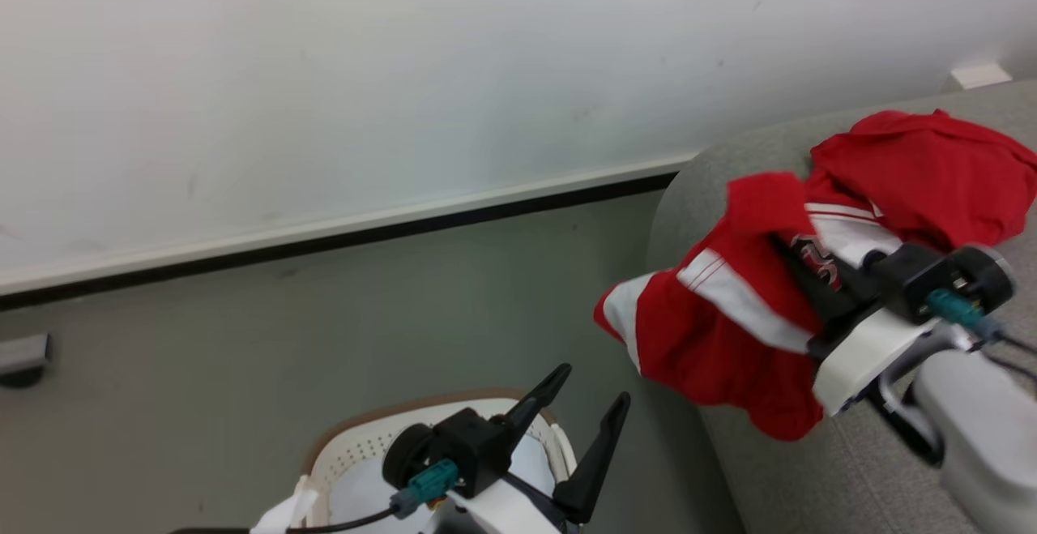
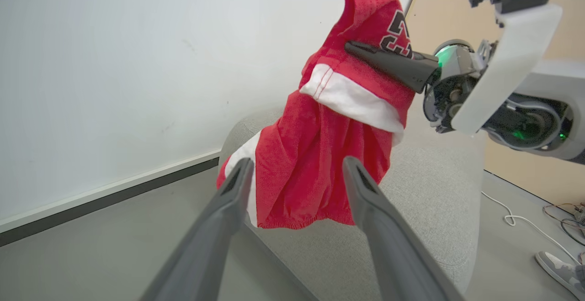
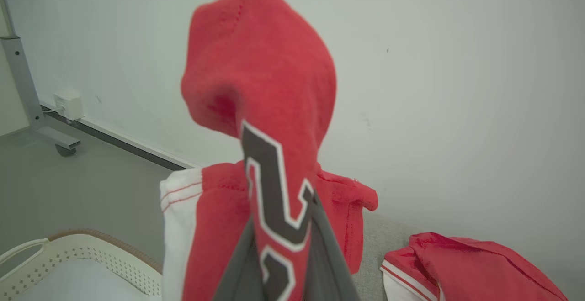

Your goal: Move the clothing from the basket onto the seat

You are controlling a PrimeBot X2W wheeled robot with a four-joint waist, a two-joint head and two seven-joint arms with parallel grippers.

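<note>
- The right gripper (image 1: 782,246) is clamped shut on the clothing (image 1: 713,323), a red jersey with white trim. It is held up over the far left corner of the seat (image 1: 697,194), and its lower part hangs past the seat's edge.
- In the right wrist view, the dark, white-outlined number is seen pinched between the gripper's (image 3: 279,246) two fingers, and a red fold stands up above them.
- A second red piece (image 1: 923,169) is lying on the seat farther right. In the right wrist view it (image 3: 457,260) is seen apart from the held clothing (image 3: 260,86).
- The left gripper (image 1: 593,388) is spread wide and holds nothing. It is poised above the basket (image 1: 348,445), which stands on the floor left of the seat.
- The pale bottom (image 3: 77,282) is seen inside the basket (image 3: 91,246).
- In the left wrist view, the hanging clothing (image 2: 315,155) is framed between the open fingers (image 2: 228,209) but lies well beyond them. A white cable (image 2: 516,221) and a shoe (image 2: 557,266) are also seen on the floor to the right of the seat (image 2: 434,191).
</note>
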